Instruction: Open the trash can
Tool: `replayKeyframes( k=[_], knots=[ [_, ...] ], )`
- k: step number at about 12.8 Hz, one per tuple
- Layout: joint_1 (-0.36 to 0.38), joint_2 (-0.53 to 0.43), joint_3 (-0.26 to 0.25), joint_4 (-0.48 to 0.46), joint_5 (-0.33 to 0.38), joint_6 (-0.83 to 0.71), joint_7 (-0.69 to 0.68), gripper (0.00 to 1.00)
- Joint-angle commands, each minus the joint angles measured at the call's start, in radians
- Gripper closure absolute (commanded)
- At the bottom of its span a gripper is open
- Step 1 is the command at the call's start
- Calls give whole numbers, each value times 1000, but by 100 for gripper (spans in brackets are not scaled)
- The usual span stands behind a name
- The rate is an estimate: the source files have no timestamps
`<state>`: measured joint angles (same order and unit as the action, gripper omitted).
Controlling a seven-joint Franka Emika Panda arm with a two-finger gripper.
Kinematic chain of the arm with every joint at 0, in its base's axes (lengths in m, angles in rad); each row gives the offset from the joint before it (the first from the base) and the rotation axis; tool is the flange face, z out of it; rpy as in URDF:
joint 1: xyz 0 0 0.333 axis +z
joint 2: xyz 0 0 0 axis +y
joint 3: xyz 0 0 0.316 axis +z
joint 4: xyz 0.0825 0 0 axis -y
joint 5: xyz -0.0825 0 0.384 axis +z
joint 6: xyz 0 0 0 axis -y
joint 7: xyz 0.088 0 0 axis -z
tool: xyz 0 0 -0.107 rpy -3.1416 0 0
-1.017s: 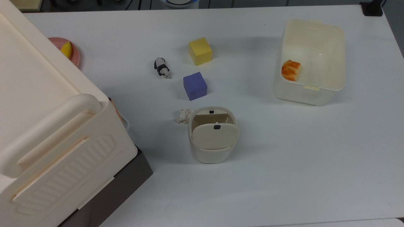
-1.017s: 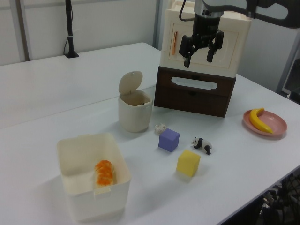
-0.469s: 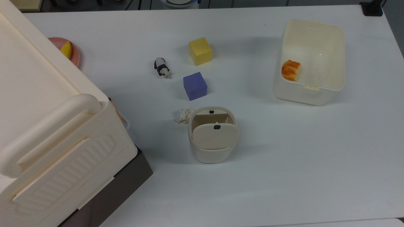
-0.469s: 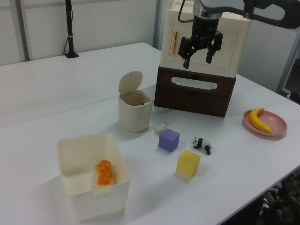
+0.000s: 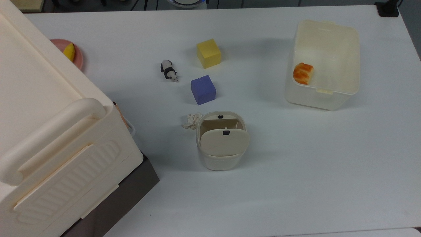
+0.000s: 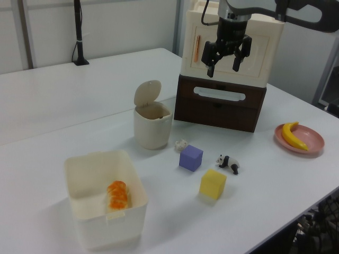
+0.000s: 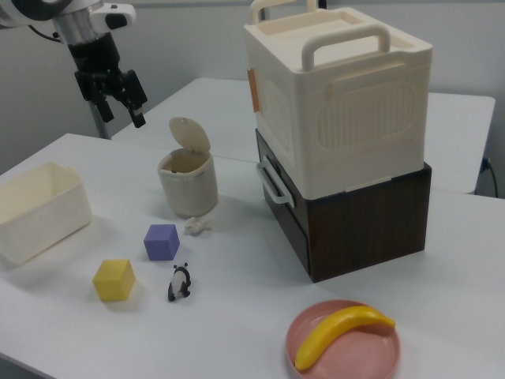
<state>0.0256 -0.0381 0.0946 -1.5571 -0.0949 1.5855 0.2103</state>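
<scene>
Trash can [image 6: 152,126] stands mid-table, at 6 o'clock of the purple cube [image 5: 203,89] in the top view; lid [image 6: 146,93] raised upright. Gripper [image 6: 224,57] hangs high above, fingers spread, empty. Task judged complete; any retreat should stay well clear of the lid.

A robotics lab. A plain white desk [image 6: 63,95] carries toy props: a yellow foam cube [image 6: 213,183] and a small panda figure [image 6: 228,163]. At 10 to 11 o'clock in the left view, a black camera pole [image 6: 79,32] stands.

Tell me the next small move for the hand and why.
Probably none beyond holding or retreating: the trash can already has its lid tipped up, its inside showing, and the hand hangs open well above the table, holding nothing.
</scene>
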Motion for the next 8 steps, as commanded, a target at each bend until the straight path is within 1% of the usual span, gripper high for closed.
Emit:
replayKeyframes(
  k=[1,3,8],
  knots=[
    [4,-8,-3,-6,20,13,-14,0],
    [4,-9,0,-6,23,7,-54,0],
    [4,-6,4,-9,21,1,-48,0]
  ],
)
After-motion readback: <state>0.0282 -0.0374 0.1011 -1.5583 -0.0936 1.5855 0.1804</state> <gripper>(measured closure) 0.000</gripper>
